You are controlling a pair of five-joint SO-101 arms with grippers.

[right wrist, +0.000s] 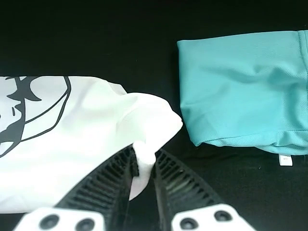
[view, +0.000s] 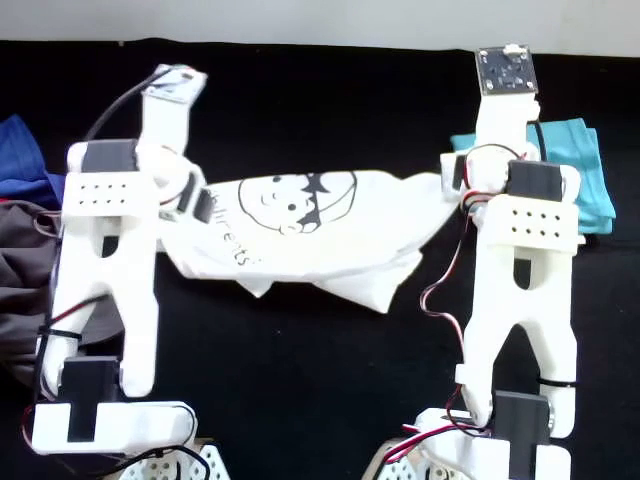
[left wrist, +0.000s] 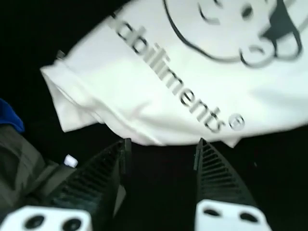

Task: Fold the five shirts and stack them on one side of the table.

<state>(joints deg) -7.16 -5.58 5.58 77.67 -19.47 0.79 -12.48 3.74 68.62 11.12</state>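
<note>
Currently right gripper [right wrist: 143, 158] clamps one end of the white shirt [view: 300, 235]; left gripper [left wrist: 162, 144], open, has the other end just ahead.

white shirt [view: 320, 240]: one
teal shirt [view: 590, 175]: one
blue shirt [view: 20, 160]: one
grey heap [view: 25, 270]: one; pieces within cannot be counted
arms: two, left arm [view: 110, 260], right arm [view: 525, 270]
grippers: two, left gripper [left wrist: 162, 144], right gripper [right wrist: 144, 151]
counter [view: 300, 380]: one

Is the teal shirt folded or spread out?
Folded: the teal fabric shirt lies as a compact rectangle with layered edges.
</note>
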